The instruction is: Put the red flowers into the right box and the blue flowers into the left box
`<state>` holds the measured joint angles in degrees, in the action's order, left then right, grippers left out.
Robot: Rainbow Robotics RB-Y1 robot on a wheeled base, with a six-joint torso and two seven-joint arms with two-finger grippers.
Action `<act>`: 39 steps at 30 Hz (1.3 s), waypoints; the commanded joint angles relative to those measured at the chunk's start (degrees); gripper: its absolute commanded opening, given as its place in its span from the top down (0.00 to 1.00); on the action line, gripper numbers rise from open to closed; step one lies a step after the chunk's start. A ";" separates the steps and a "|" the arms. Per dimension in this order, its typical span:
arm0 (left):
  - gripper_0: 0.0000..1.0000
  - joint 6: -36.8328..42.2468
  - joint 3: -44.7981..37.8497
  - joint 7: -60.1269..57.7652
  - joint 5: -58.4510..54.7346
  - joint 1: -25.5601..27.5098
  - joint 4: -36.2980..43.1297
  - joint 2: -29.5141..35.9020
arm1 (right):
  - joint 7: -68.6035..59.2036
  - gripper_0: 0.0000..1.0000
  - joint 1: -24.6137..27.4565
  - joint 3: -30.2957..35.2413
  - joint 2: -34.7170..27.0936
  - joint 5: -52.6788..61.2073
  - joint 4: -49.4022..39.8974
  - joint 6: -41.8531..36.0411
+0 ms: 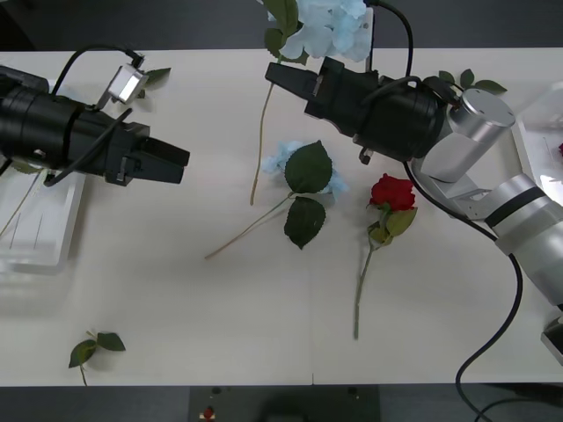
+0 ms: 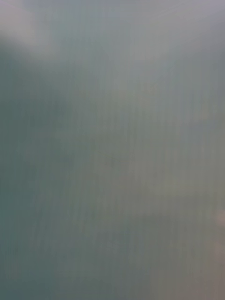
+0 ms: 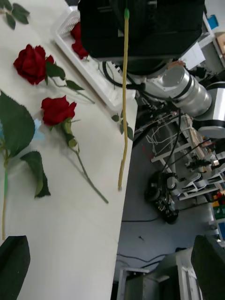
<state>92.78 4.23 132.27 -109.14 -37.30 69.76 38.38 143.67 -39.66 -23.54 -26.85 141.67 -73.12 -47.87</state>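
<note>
My right gripper [image 1: 272, 76] is raised over the far middle of the table and shut on the stem of a blue flower [image 1: 330, 28]. Its long stem [image 3: 124, 93] hangs down from the fingers. A second blue flower [image 1: 283, 158] with large dark leaves lies mid-table. Just right of it lies a red flower [image 1: 393, 192]. The left wrist view has two red flowers [image 3: 32, 63] [image 3: 57, 110] on the table and more red blooms [image 3: 77, 40] inside the right box [image 3: 89, 70]. My left gripper [image 1: 180, 163] hovers open beside the left box [image 1: 40, 229], holding nothing.
Loose green leaf sprigs lie at the near left [image 1: 95, 345], the far left [image 1: 155, 77] and the far right [image 1: 471, 83]. The right box [image 1: 538, 145] sits at the table's right edge. The near half of the table is mostly bare.
</note>
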 commanded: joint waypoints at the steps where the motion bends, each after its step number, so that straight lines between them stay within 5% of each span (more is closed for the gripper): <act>1: 0.00 -3.39 2.01 4.13 -0.63 -2.87 3.27 -1.55 | -0.14 1.00 -1.29 -0.01 1.80 0.01 -1.24 -0.20; 19: 0.00 -8.67 5.96 3.78 -0.90 -3.04 4.50 -6.21 | 0.56 1.00 -1.29 0.08 2.16 0.09 -1.24 -0.55; 20: 0.03 -8.84 6.14 3.78 -0.99 -3.13 4.50 -6.21 | 0.56 1.00 -1.29 0.08 2.16 0.01 -1.24 -0.55; 21: 0.19 -9.37 6.76 3.78 -1.34 -3.13 4.50 -6.21 | 0.56 1.00 -1.29 0.08 2.16 0.01 -1.24 -0.55; 25: 0.98 -11.39 8.86 3.78 -2.74 -3.22 4.50 -6.21 | 0.56 1.00 -1.29 0.08 2.16 0.01 -1.24 -0.55; 39: 1.00 -12.97 10.36 3.69 -2.92 -3.66 4.77 -6.21 | 0.82 1.00 -1.29 0.08 2.16 0.01 -1.24 -0.55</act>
<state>80.06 15.54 135.24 -111.56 -38.73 72.47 31.84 143.70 -39.66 -23.55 -25.35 141.67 -73.12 -47.96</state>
